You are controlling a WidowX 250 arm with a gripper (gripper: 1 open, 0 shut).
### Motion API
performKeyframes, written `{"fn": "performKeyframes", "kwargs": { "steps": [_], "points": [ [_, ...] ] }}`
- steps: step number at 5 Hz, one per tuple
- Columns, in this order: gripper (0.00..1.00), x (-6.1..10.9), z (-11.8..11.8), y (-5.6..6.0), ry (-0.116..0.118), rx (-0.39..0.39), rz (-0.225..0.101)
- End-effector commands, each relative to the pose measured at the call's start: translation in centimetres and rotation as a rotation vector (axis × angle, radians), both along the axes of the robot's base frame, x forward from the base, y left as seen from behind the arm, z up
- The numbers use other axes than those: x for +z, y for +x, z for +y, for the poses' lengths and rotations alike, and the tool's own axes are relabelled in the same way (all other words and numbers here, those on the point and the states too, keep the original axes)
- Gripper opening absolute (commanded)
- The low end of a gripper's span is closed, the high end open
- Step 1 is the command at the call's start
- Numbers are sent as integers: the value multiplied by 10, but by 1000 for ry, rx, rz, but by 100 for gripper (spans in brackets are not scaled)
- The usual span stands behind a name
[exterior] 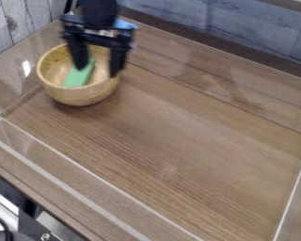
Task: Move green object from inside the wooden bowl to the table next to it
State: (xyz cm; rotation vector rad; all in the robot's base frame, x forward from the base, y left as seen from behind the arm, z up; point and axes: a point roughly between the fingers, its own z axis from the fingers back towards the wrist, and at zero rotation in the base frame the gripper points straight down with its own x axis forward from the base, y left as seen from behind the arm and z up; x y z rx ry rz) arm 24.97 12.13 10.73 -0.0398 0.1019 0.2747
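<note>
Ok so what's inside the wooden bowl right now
The green bar lies inside the bowl. The open tool hangs over the bowl and covers the bar's upper part and the bowl's far side.

We see broad bare brown wood-grain table [179,141] right of the round tan wooden bowl [65,92]; low clear plastic walls [140,202] hem it.

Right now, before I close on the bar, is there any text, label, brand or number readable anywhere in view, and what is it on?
None: no text can be read.
Green bar: plain, no marking.
Wooden bowl: only wood grain.
Gripper, open over the bowl: dark, no label legible.
Table: wood grain and glare, no print.
Clear plastic walls: unmarked.
</note>
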Motion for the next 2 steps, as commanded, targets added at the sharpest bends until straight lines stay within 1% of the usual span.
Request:
{"fn": "performKeyframes", "kwargs": {
  "steps": [1,2],
  "points": [
    [100,21,32,11,34,8,-66],
    [100,18,42,17,36,-9,-56]
  ]
}}
